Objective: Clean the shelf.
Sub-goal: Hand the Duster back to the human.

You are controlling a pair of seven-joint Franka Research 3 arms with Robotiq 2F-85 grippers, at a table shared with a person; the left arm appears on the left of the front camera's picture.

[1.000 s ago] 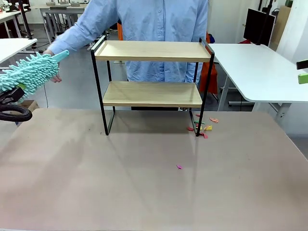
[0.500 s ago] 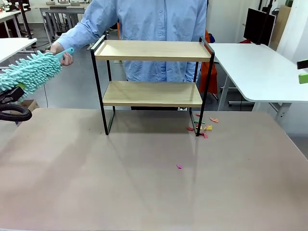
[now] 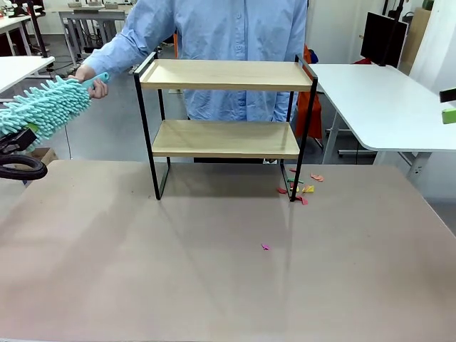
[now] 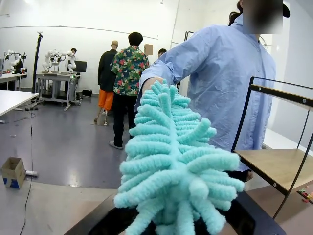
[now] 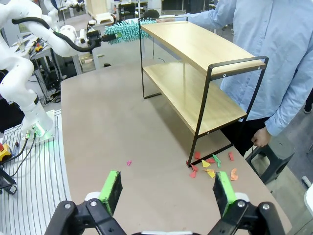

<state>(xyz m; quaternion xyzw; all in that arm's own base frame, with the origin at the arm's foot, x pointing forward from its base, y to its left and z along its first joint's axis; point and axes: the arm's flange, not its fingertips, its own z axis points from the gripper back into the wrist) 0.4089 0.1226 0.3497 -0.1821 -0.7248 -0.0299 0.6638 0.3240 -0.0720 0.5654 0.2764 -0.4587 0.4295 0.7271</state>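
Observation:
The shelf [image 3: 224,75] stands at the far middle of the table, its two wooden boards bare; it is also in the right wrist view [image 5: 195,49] and left wrist view [image 4: 279,166]. A fluffy teal duster [image 3: 43,110] sticks out of my left gripper [image 3: 16,142] at the left edge. Its pile [image 4: 171,166] hides the fingers. The person's hand [image 3: 92,78] holds the duster's handle at the far end. My right gripper [image 5: 166,193] is open and empty above the table's right side, with its tips [image 3: 448,105] at the right edge of the front view.
Coloured paper scraps [image 3: 299,189] lie on the table by the shelf's right front leg, and a single pink scrap [image 3: 265,246] lies nearer the middle. The person in a light blue shirt [image 3: 235,43] stands behind the shelf. White tables [image 3: 385,100] stand beyond.
The person's hand has come up from below the duster and closed on its handle. The duster's tip has shifted slightly. Both arms have stayed where they were.

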